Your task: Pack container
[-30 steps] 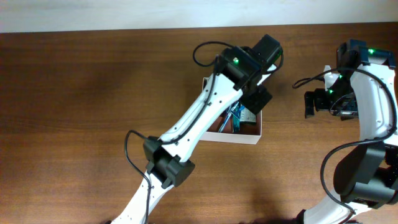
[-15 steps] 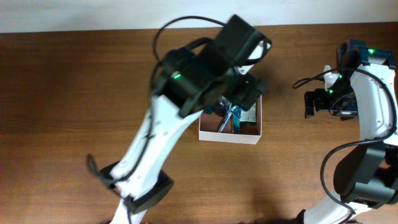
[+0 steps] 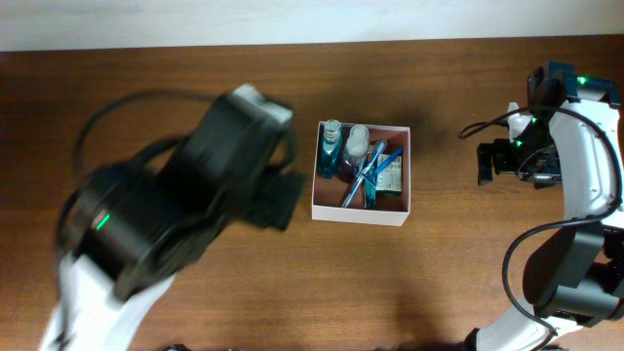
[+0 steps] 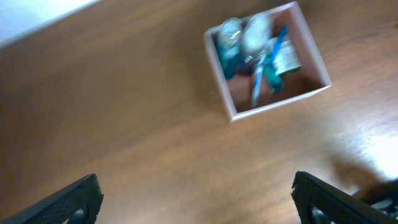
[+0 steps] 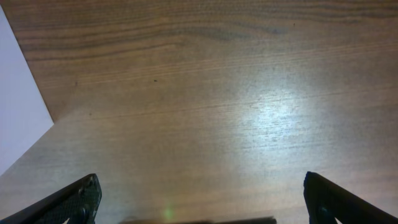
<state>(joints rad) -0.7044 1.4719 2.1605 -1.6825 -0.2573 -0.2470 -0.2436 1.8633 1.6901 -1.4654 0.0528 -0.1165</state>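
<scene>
Note the left arm (image 3: 146, 234) swung away from over the box (image 3: 361, 216) since a second ago; find it now blurred above the left half of the desk (image 3: 458, 292), well left of the box. Read the left hand (image 4: 199, 205) as open, with fingertips (image 4: 78, 199) wide apart, gripping nothing. Find the right arm (image 3: 585, 166) bent at the right edge, unchanged. Read the right hand (image 5: 200, 202) as open and empty above bare wood, well right of the box. Use the overhead view for both arms and the box at mid-desk near the far edge, holding two small bottles (image 3: 343, 146) and blue slim items (image 3: 370, 180). Use the left wrist view for the box above and right of the hand, well apart. Take from the right wrist view only wood grain and a white strip (image 5: 18, 106) at left.
</scene>
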